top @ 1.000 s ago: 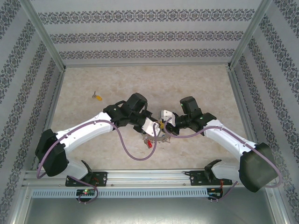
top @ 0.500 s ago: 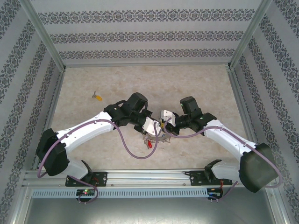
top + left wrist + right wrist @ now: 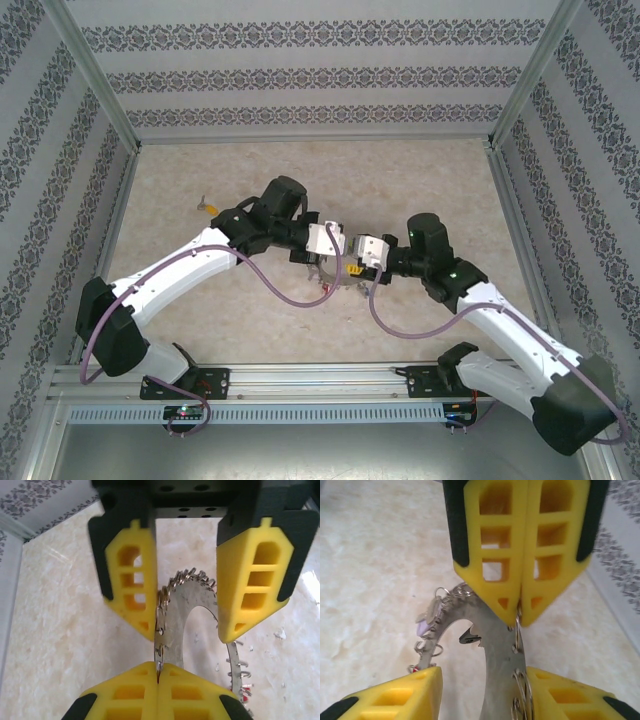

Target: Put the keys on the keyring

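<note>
From the top camera, the left gripper [image 3: 328, 243] and the right gripper [image 3: 365, 252] are seen meeting tip to tip near the middle of the beige, marble-patterned table [image 3: 450, 180]. What lies between them is largely hidden by their white and black housings.

It is made plain by the wrist cameras. A large, flat, grey metal keyring [image 3: 181, 611], its outer edge fringed with small wire loops, is pinched at its rim by the closed left gripper. In the left wrist view the right gripper's yellow fingers [image 3: 255, 580], moulded with hollow cells, are seen parted, one on each side of the ring's band. Whether either pad touches the metal cannot be told. In the right wrist view a pale lilac tag [image 3: 423, 625] is seen hanging among the loops.

A small silver key with a yellow head [image 3: 207, 207] is lying on the table at the far left, well apart from both grippers and near the left arm's black joint. Purple cables [image 3: 290, 285] are looped over both arms. The table is enclosed by patterned wall panels [image 3: 320, 80].
</note>
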Tool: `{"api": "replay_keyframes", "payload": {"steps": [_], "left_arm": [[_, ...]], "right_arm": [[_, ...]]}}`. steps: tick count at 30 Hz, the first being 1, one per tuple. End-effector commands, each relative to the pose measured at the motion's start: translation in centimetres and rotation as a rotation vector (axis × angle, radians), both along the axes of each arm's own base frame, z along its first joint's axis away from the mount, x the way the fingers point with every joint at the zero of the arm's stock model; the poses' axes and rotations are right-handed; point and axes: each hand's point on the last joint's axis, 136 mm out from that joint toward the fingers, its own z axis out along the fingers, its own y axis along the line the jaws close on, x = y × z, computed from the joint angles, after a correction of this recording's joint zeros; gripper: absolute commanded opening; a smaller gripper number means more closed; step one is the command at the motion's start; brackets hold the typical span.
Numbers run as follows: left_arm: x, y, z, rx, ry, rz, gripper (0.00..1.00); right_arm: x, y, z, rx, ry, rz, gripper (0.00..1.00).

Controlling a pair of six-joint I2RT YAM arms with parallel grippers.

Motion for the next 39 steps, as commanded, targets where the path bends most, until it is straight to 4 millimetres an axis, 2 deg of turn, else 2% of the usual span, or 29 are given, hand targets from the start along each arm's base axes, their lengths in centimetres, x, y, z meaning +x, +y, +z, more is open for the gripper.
{"api": "replay_keyframes", "payload": {"steps": [1,6,12,15,17,19,22,25,39], "left_arm": [[1.4,0.9,1.7,-0.039,0.146,0.169,0.0],[2.4,1.4,2.4,-0.077,0.26,0.302,0.0],[4.2,2.5,3.3,-0.173,0.396,0.455,0.0],[3.6,2.2,3.5,-0.194,0.416,0.411,0.0],[3.3,2.3,3.3,-0.205,0.384,0.392,0.0],[2.9,2.4,3.0,-0.217,0.338,0.356,0.0],[2.1,2.2,2.6,-0.23,0.311,0.289,0.0],[0.8,1.9,2.1,-0.23,0.296,0.209,0.0],[-0.1,1.9,2.1,-0.246,0.277,0.154,0.0]], "right_arm": [[1.7,-1.8,0.1,-0.025,-0.08,-0.134,0.5],[3.5,-4.0,1.6,-0.014,-0.163,-0.306,0.52],[3.4,-4.7,3.5,0.004,-0.203,-0.335,0.56],[2.2,-3.5,4.4,0.061,-0.175,-0.256,0.56],[1.1,-2.2,4.8,0.106,-0.14,-0.166,0.52],[0.6,-0.7,5.4,0.156,-0.09,-0.082,0.44],[0.8,1.1,5.3,0.168,-0.016,-0.013,0.37],[1.5,2.4,5.3,0.164,0.011,0.026,0.36],[2.1,5.3,2.8,0.072,0.093,0.115,0.35]]}}
